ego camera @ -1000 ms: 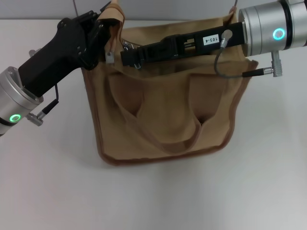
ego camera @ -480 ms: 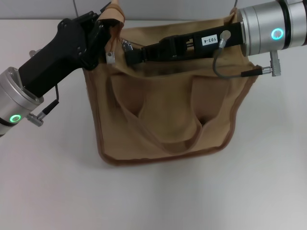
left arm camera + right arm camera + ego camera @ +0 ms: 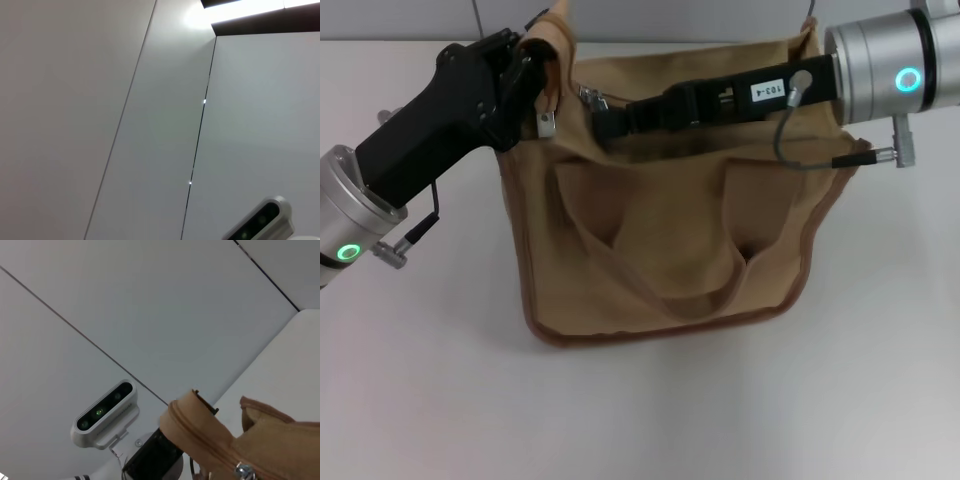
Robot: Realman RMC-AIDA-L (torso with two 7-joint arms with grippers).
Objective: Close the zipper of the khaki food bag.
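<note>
Right pincer [image 3: 601,112] grips the zipper [image 3: 590,97] pull; left pincer [image 3: 532,75] clamps the khaki food bag [image 3: 670,240] corner, fingertips hidden.

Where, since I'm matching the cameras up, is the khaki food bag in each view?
Head view: the khaki food bag fills the centre, its far-left corner held up by the left gripper, the right gripper over its top.
Left wrist view: not in it.
Right wrist view: that raised corner shows, against the wall.
Shared landmark: that corner, in head and right wrist views.
</note>
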